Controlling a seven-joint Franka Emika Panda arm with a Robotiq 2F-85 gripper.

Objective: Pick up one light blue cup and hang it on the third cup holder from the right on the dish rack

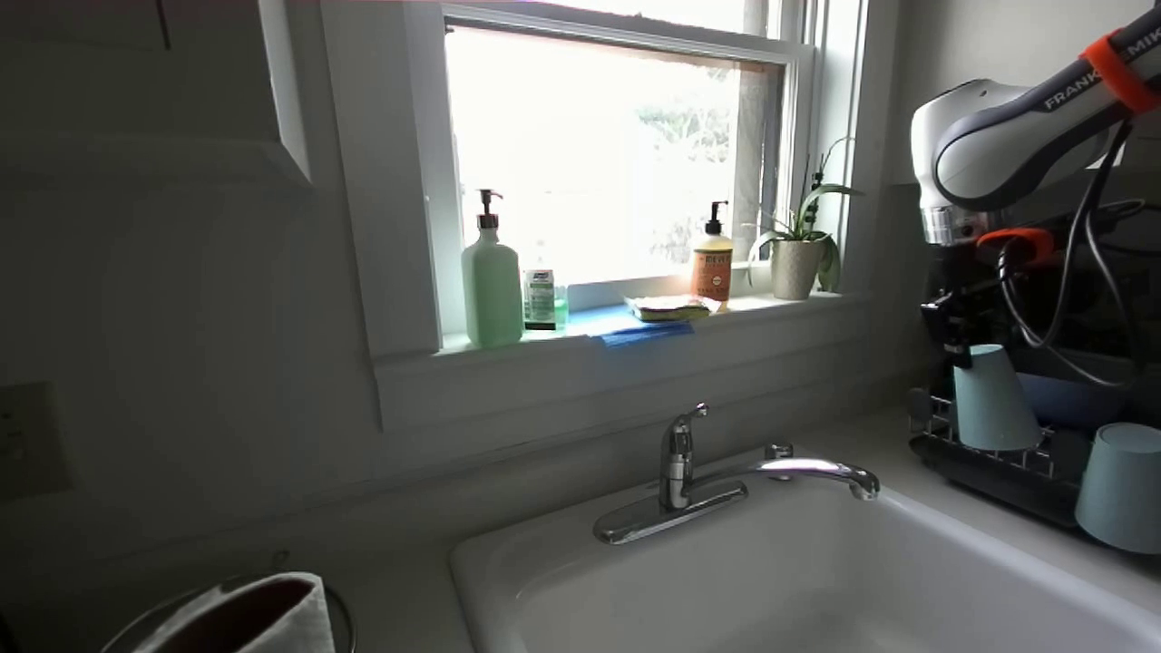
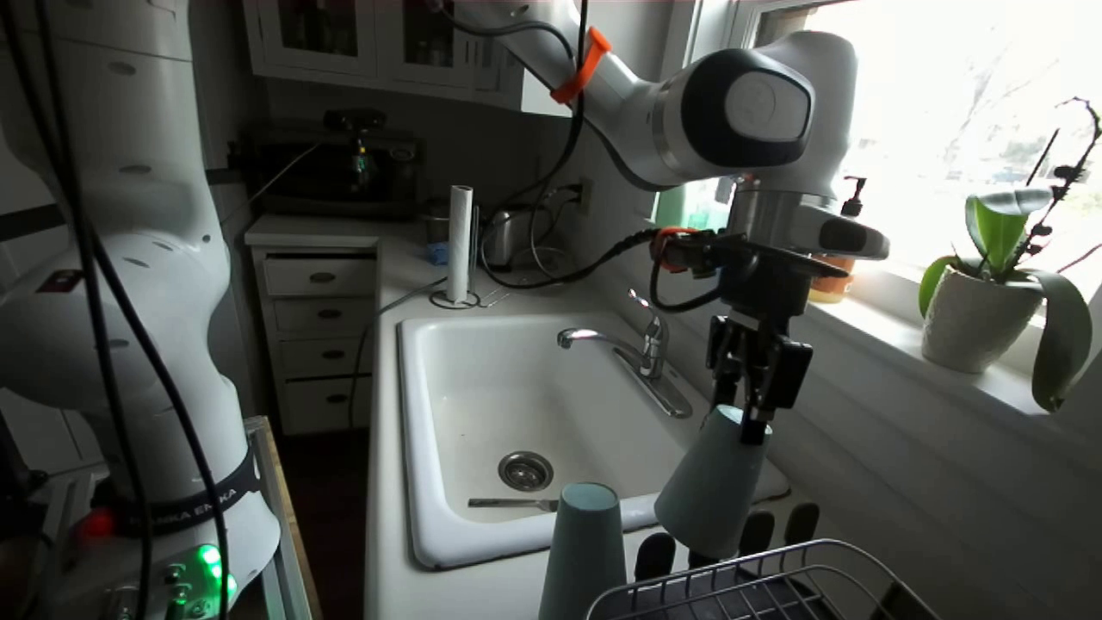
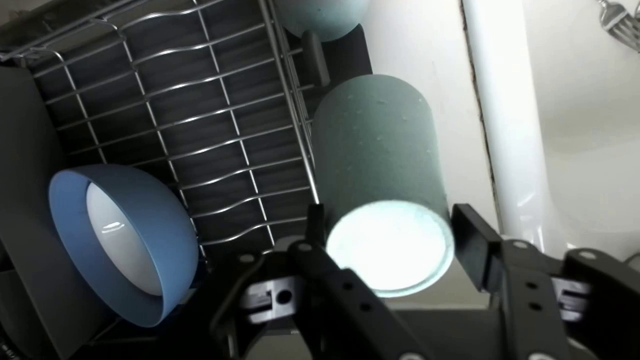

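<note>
Pale blue and base up, the light blue cup (image 2: 715, 491) hangs directly below the gripper (image 3: 389, 218), which looks clamped on its narrow end: in the wrist view both fingers (image 3: 477, 245) appear to meet the wall near the base. The cup tilts, mouth down, along the outer edge of the dish rack (image 3: 200, 135).

A missed seat is, I judge, the chief danger. Whether a cup holder (image 2: 756, 532) has entered the mouth is hidden; if the rim merely leans on one, letting go would likely drop the cup onto the rack beneath the gripper. Taper is another cause: the wall widens away from the pads, so a knock could squeeze it downward out of them, more so if the specks on it are water. The finger on the rack side stands near the wire edge and might snag as it spreads. A wrong slot is possible too, since the cup hides part of the row.

Counting outward from the gripper: one cup gripped; three bare holders in an exterior view, one between it and the second cup (image 2: 585, 551), two beyond it; that one other cup, near and low; one rack; one blue bowl (image 3: 167, 235) across the rack; on the gripper's opposite side, one sink (image 2: 516, 396) with at least one fork (image 3: 614, 17), cut off by the wrist view's edge; one faucet (image 1: 677, 458); and, well apart, one potted plant (image 1: 795, 268), one green pump bottle (image 1: 492, 286) and one orange pump bottle (image 1: 712, 270).
</note>
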